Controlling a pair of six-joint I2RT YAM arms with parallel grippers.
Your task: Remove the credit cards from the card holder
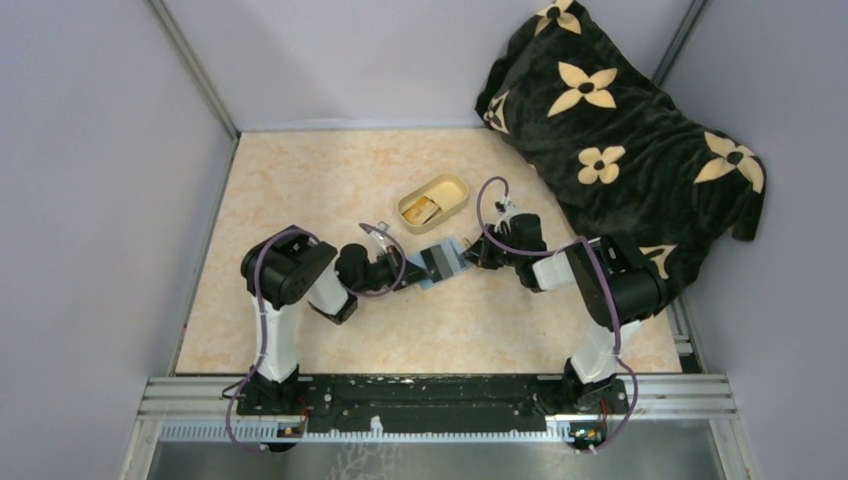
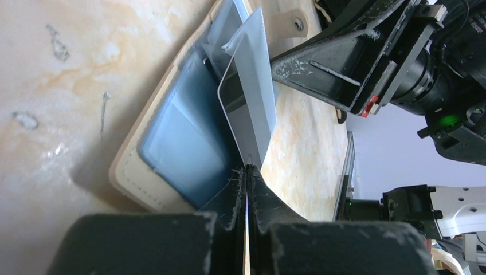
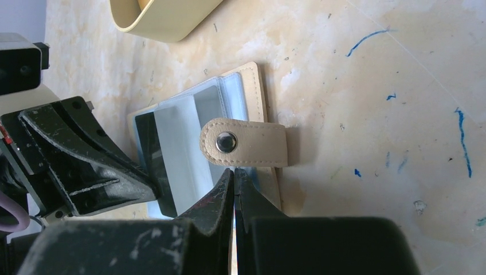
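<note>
The jaws of the left gripper [image 2: 247, 172] are pressed together on the near edge of one credit card [image 2: 243, 134], and the thin edge of the card shows as a pale line between the two fingers. From there the dark card rises at a slant. Its far part sits inside a clear plastic sleeve [image 2: 259, 69] of the card holder [image 2: 177, 132], so the card is partly out and partly in. The card holder lies open on the table [image 3: 372, 114], tan outer side down, blue-grey inner face up.

The jaws of the right gripper [image 3: 234, 175] are together as well. Their tips are at the opposite edge of the card holder, just beside the tan closing tab [image 3: 246, 143] with its metal snap. The tab stands up above the sleeves. Whether these tips pinch a leaf of the holder or only press on it, I cannot tell.

In the top view the two grippers face each other from left and right, with the card holder between them near the middle of the table. Just behind the holder is the oval cream-yellow dish [image 3: 160, 20], apart from it. Something tan lies in the dish, too small to name. In the far right corner a black blanket [image 1: 620, 130] with cream flower shapes is heaped against the wall, well apart from the grippers
</note>
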